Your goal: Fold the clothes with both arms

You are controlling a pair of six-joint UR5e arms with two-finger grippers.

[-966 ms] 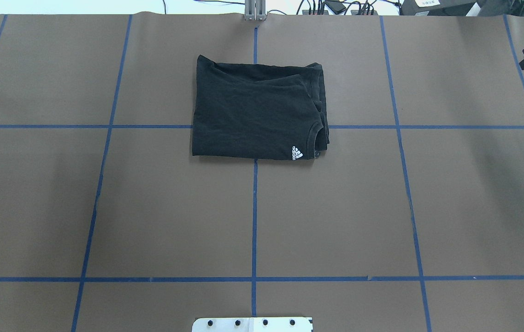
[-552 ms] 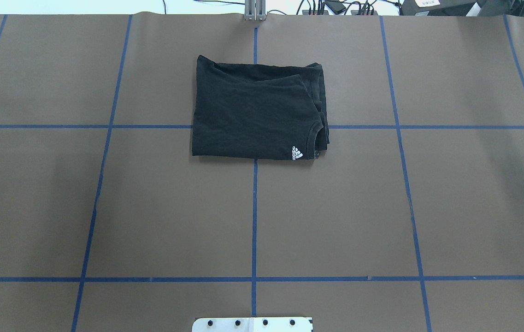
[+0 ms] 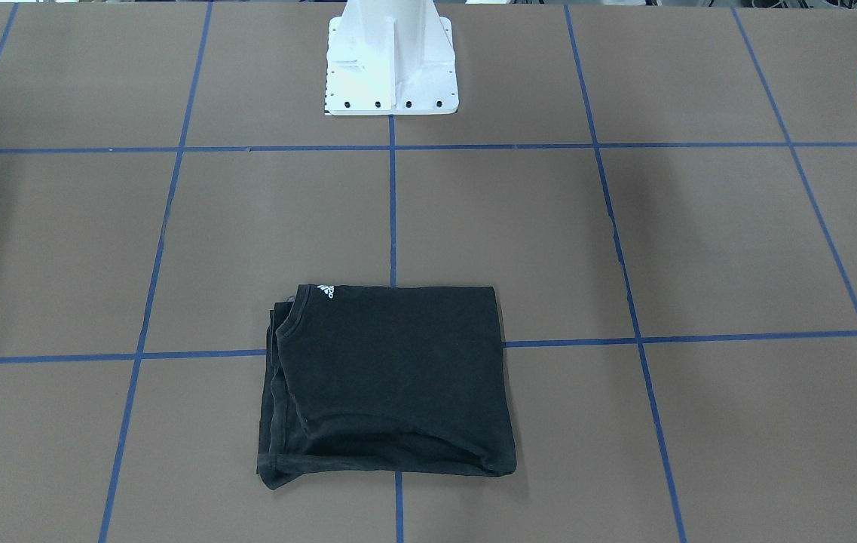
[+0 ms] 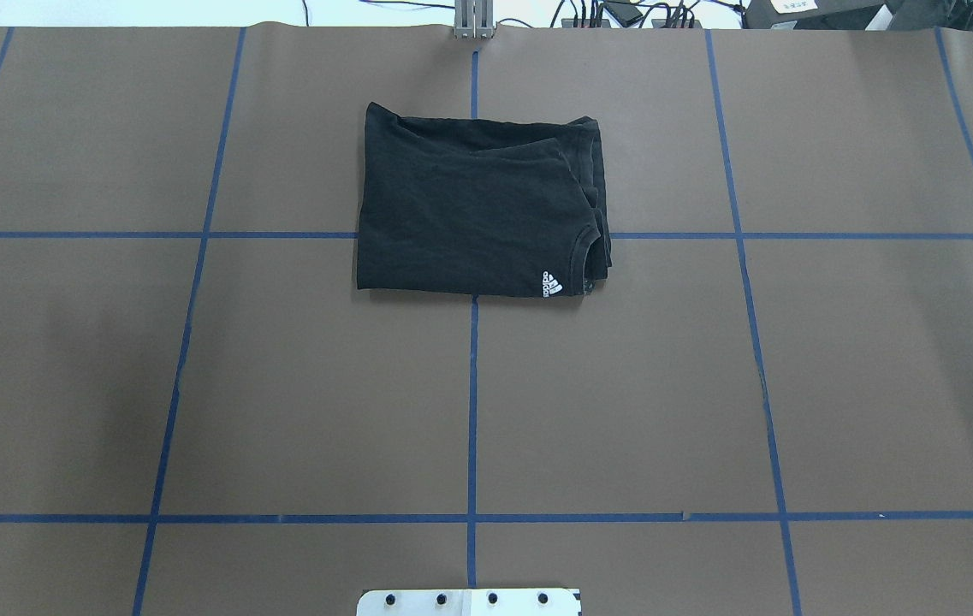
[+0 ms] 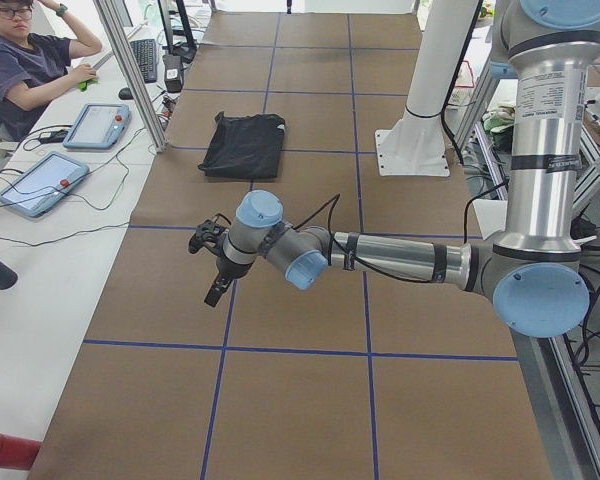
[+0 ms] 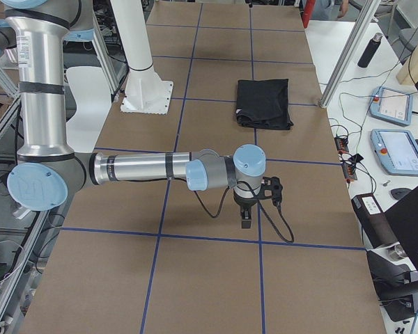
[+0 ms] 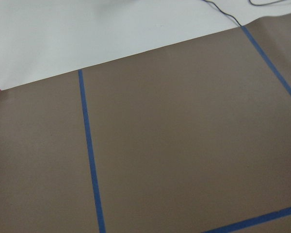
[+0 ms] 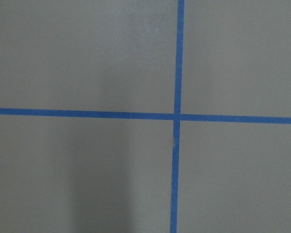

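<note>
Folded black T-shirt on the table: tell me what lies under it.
The folded black T-shirt lies flat on the brown table cover. Blue tape lines run under it; their crossing is covered. Anything else beneath is hidden.

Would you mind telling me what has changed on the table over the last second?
The right pincer, seen a second ago at the overhead view's right edge, has slid out of that view to the right, away from the black T-shirt. Nothing was taken hold of or let go. The folded T-shirt lies just as it did.
</note>
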